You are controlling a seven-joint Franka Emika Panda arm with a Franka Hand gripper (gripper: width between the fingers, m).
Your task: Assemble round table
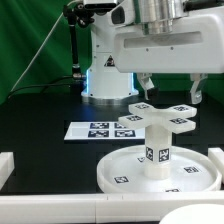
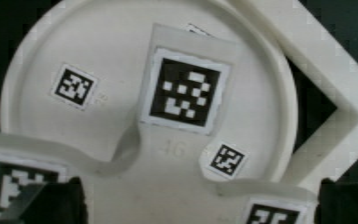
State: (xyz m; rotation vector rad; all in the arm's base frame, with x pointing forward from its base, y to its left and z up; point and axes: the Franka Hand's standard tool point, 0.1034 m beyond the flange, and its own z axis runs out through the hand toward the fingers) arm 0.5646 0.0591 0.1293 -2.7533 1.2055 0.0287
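The large round rimmed disc (image 1: 118, 170) lies flat on the black table at the front. The short cylindrical leg (image 1: 156, 155) stands upright at its middle. The cross-shaped piece (image 1: 160, 118) sits level on top of the leg. My gripper (image 1: 171, 95) hangs just above the cross-shaped piece with its fingers (image 1: 146, 88) wide apart, and I see no grip on the piece. In the wrist view the disc (image 2: 87, 50) and the cross-shaped piece (image 2: 158, 170) fill the picture, and the cross-shaped piece lies between my dark fingertips (image 2: 51, 198).
The marker board (image 1: 104, 130) lies flat on the table toward the exterior view's left, behind the disc. A white rail (image 1: 60, 212) runs along the front edge, with a white block (image 1: 5, 166) at the exterior view's left. The arm's base (image 1: 105, 80) stands at the back.
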